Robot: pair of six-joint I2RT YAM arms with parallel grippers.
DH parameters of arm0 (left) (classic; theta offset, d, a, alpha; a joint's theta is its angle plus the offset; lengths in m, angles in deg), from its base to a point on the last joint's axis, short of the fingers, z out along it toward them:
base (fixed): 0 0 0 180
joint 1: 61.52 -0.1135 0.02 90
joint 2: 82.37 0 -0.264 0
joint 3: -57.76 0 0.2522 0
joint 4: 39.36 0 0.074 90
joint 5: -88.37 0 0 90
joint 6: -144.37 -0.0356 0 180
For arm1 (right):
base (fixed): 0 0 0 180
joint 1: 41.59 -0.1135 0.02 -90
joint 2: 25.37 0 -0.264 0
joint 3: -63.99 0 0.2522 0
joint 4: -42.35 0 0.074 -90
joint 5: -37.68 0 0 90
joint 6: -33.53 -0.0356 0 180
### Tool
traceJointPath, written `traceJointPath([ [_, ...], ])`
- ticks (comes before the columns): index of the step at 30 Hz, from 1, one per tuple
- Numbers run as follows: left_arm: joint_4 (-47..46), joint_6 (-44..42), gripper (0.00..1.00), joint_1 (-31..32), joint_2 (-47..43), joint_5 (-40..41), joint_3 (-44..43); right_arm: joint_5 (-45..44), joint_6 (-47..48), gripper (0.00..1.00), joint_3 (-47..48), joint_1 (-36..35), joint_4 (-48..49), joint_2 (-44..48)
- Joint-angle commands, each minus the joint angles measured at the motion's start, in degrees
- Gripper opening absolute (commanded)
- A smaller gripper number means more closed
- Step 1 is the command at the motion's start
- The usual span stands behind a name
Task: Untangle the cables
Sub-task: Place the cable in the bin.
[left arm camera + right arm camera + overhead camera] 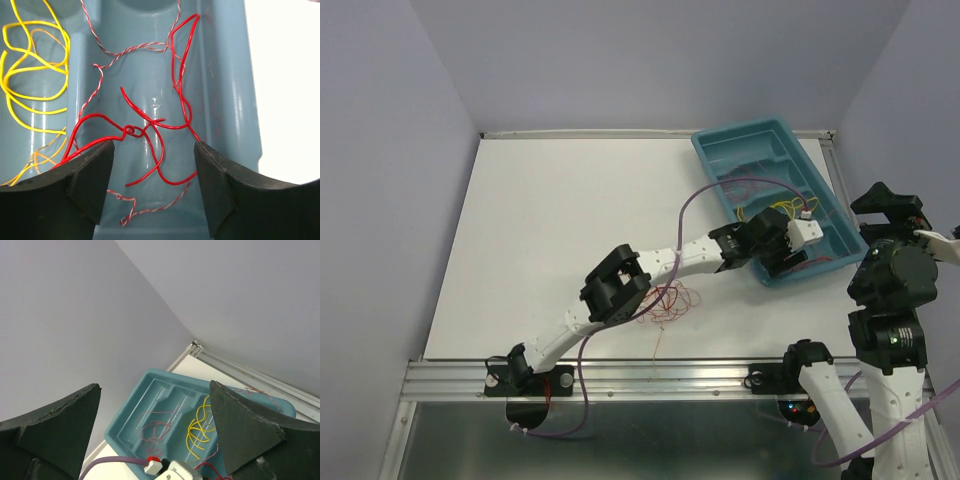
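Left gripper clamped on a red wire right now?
No, the left gripper is open, and the red wire lies loose in the teal tray between its fingers.

Both arms are smooth white plastic links (560,335) joined by chunky black motor housings (613,285), a thin purple cable (692,200) looping along the left one, whose left gripper (152,146) has matte black wedge-shaped fingers (87,182).
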Motion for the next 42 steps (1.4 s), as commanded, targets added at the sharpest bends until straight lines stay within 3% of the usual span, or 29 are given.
traceJointPath([
  [1,0.79,-1.88,0.72,1.02,-9.70,-1.12,-0.40,0.87,1.06,0.94,3.58,-0.16,0.08,0.17],
  [2,0.79,-2.05,0.67,1.02,-11.27,-1.21,0.13,0.88,0.97,0.94,3.58,-0.07,0.08,0.08],
  [5,0.70,-3.02,0.66,0.93,-14.09,-0.16,1.98,1.22,0.97,0.94,3.58,-0.16,0.08,-0.01],
  [10,1.14,-4.16,0.79,0.05,-16.82,-0.41,4.27,2.10,0.97,0.94,3.76,-0.16,-0.19,-0.54],
  [17,10.00,-6.62,0.80,-1.88,-16.74,-2.78,2.08,2.90,1.24,0.94,3.93,-0.16,-0.19,-0.71],
  [25,18.54,-14.26,0.66,-3.73,-13.93,-3.32,1.19,3.95,1.15,0.95,3.84,-0.16,-0.36,-1.33],
  [42,17.31,-27.36,0.56,-6.01,-6.46,-5.87,-2.76,4.92,0.97,0.95,3.40,-0.16,-0.28,-1.86],
])
